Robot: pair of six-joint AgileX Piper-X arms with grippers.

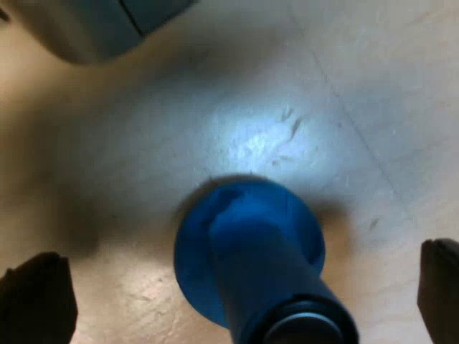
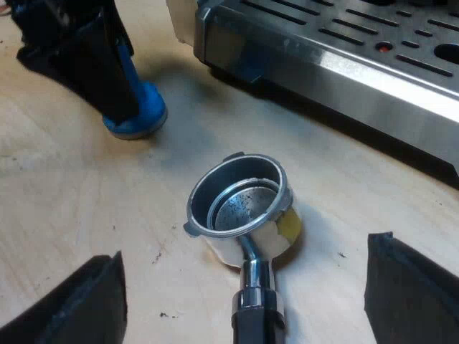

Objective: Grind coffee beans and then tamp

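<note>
A blue tamper [image 1: 247, 251] stands upright on the pale wooden table, seen from above. My left gripper [image 1: 237, 294] is open, with a finger on either side of the tamper and wide gaps to both. The metal holder [image 2: 240, 208] lies on the table, its basket facing up and showing only dark specks inside. Its dark handle [image 2: 254, 315] points between the fingers of my right gripper [image 2: 244, 294], which is open and apart from it. Beyond the holder, the left gripper [image 2: 93, 57] hangs over the tamper [image 2: 135, 115].
The espresso machine's steel drip tray [image 2: 344, 64] with its slotted grate stands close behind the holder. A grey corner of the machine [image 1: 86, 29] lies past the tamper. The wooden table [image 2: 72, 193] is bare between tamper and holder.
</note>
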